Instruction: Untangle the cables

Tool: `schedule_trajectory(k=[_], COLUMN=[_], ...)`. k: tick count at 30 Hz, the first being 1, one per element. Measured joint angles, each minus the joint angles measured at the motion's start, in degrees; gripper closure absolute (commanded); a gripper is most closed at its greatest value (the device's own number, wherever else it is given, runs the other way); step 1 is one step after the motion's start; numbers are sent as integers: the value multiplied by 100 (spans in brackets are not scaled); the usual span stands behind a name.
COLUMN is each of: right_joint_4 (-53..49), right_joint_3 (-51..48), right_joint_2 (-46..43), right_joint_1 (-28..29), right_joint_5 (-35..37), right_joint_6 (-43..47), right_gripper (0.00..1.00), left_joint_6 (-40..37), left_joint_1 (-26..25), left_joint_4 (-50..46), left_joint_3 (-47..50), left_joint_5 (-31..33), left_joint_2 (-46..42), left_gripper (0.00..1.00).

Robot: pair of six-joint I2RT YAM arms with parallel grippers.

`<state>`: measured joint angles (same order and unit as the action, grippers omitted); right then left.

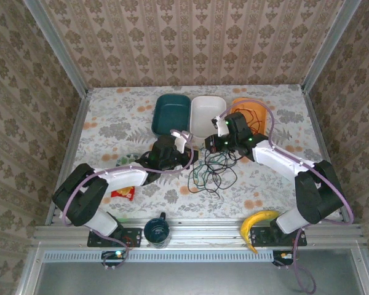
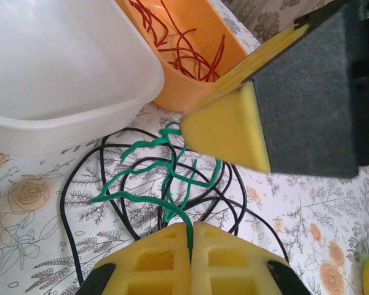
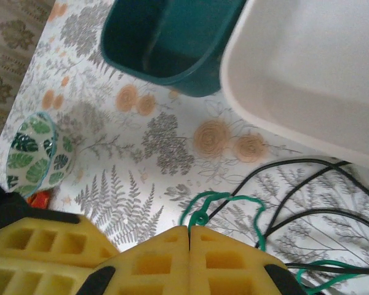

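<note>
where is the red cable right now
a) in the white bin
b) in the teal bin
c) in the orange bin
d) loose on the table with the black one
c: the left wrist view shows the red cable coiled inside the orange bin, next to the white bin, which holds no cable.

White-and-black arms [image 1: 120,177], purple hoses [image 1: 344,200], yellow waffled jaws

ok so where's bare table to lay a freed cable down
Free: left of the teal bin to the table edge; right of the orange bin; between cables and banana. Crowded: around the cables, before the white bin.
</note>
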<state>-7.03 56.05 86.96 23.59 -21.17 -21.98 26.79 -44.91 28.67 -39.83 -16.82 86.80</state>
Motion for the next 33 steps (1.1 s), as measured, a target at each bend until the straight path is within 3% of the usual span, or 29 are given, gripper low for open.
schedule_trajectory(k=[14, 15, 16, 19, 22, 33], right_joint_4=[330, 367, 415, 566, 723, 881], right_joint_3=[-317, -315, -315, -315, -260, 1259], right_joint_2=[-511, -538, -560, -568, -557, 645], right_joint_1=[-1001, -1001, -999, -1010, -1047, -1047], right_joint_5=[-192, -219, -249, -245, -157, 741], right_joint_6=[-855, -883, -927, -1027, -1110, -984], right_gripper=[100, 100, 100, 100, 100, 100], left_joint_6=[219, 221, 234, 295, 374, 192], left_joint_1=[409, 409, 409, 413, 426, 376], left_joint_4=[636, 680, 726, 782, 793, 166], left_joint_3=[588, 590, 590, 605, 715, 1091], left_joint_5=[120, 120, 118, 181, 369, 1222], left_joint_2=[-396, -396, -402, -463, -638, -1241], left_gripper=[100, 96, 82, 54, 35, 23])
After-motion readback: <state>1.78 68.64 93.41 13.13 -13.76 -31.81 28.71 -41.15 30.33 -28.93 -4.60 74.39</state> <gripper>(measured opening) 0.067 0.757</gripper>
